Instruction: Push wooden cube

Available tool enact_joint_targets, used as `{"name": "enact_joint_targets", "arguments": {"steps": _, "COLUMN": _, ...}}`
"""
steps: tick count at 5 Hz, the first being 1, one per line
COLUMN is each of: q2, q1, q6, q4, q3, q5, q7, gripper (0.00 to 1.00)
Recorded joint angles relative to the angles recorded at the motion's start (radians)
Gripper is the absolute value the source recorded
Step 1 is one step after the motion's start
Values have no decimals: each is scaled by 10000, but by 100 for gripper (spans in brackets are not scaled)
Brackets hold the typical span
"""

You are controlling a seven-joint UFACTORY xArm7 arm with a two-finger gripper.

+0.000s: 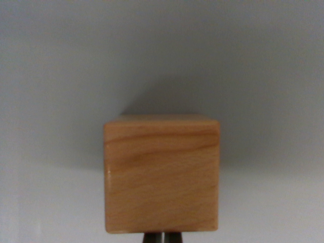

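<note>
A light wooden cube (162,174) with visible grain fills the lower middle of the wrist view, standing on a plain grey-white surface (55,76). One broad face is turned to the camera and a thin strip of its side shows. Just under the cube's lower edge, at the bottom of the picture, the dark tips of my gripper (162,238) peek out with only a thin bright slit between them, so the fingers look pressed together. The tips sit right against the cube's near face; contact cannot be confirmed.
A soft shadow (202,96) falls on the surface behind and to the wrist view's right of the cube. Only bare grey-white surface shows around the cube on all sides.
</note>
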Motion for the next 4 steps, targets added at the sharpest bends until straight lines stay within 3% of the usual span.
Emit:
{"name": "enact_joint_targets", "arguments": {"steps": 1, "q2": 0, "q1": 0, "q6": 0, "q4": 0, "q3": 0, "q5": 0, "q7": 0, "gripper": 100}}
{"name": "enact_joint_targets", "arguments": {"steps": 2, "q2": 282, "q1": -13, "q6": 187, "q4": 471, "q3": -42, "q5": -9, "q7": -78, "gripper": 100}}
{"name": "enact_joint_targets", "arguments": {"steps": 3, "q2": 282, "q1": -13, "q6": 187, "q4": 471, "q3": -42, "q5": -9, "q7": -78, "gripper": 100}}
{"name": "enact_joint_targets", "arguments": {"steps": 4, "q2": 555, "q1": -25, "q6": 368, "q4": 926, "q3": -83, "q5": -18, "q7": -153, "gripper": 100}}
